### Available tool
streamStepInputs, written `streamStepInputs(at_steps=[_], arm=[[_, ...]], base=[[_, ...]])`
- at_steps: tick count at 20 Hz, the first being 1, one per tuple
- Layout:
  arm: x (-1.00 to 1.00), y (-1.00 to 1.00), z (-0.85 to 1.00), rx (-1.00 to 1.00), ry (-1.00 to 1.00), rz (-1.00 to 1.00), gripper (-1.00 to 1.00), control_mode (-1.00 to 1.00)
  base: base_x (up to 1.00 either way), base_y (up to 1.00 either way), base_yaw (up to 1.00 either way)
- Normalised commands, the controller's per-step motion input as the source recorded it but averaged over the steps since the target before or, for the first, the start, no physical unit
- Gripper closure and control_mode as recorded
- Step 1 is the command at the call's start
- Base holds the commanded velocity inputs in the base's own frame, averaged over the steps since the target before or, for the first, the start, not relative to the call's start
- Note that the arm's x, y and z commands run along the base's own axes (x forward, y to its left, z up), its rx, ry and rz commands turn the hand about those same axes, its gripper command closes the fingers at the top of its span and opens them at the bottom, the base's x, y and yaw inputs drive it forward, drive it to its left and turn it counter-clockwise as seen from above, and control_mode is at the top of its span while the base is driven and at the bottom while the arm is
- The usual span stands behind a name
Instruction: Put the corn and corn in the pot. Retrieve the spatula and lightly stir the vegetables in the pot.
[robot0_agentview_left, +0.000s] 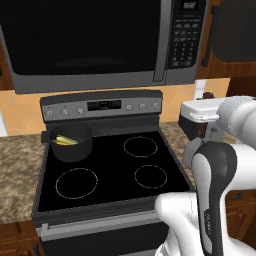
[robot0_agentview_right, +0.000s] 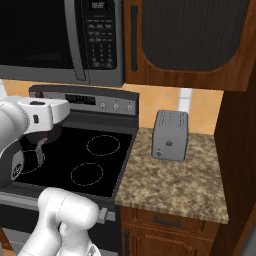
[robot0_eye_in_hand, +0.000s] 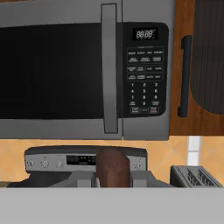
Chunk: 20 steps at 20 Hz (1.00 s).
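Corn (robot0_agentview_left: 65, 140): 2 yellow cobs w/ green bits, lying side by side inside pot, tops below the rim.
Pot (robot0_agentview_left: 72, 142): dark, round, upright on rear-left burner of stove (robot0_agentview_left: 110, 167), close under the control panel.
Tool (robot0_eye_in_hand: 113, 180): pressed together on a brown handle; hand view has the handle standing between the two fingertips.
Spatula (robot0_eye_in_hand: 113, 166): pinched in tool; brown handle in hand view. In right base view a pale grey blade hangs below the hand, over the cooktop.
Corn vs tool: well apart. In left base view pot + corn sit at rear left of stove, hand is up by the stove's right edge, higher than the pot. No contact w/ pot or cobs.
Tool aim: hand cam looks level at microwave (robot0_agentview_left: 85, 40), about at its door handle, stove panel low in that view.
Other burners: 3 rings bare: front-left, rear-right, front-right.
Desk (robot0_agentview_right: 175, 187): speckled stone top on both sides of stove.
Toaster (robot0_agentview_right: 170, 135): silver, upright on desk right of stove, near the back wall, well apart from pot.
Cabinet (robot0_agentview_right: 195, 40): dark wood, upper right, next to microwave.
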Motion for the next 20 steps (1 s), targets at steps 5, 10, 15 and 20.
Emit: streamStepInputs(at_steps=[5, 10, 15, 20], arm=[[0.0, 0.01, -0.02, 0.0, 0.03, -0.01, 1.0, 1.0], [0.0, 0.0, 0.0, 0.0, 0.0, 0.0, 1.0, 1.0], [0.0, 0.0, 0.0, 0.0, 0.0, 0.0, 1.0, 1.0], [0.0, 0.0, 0.0, 0.0, 0.0, 0.0, 1.0, 1.0]], base=[[-0.1, 0.37, 0.0], [-0.17, 1.0, -0.02], [-0.05, 1.0, -0.05], [0.52, 0.66, -0.07]])
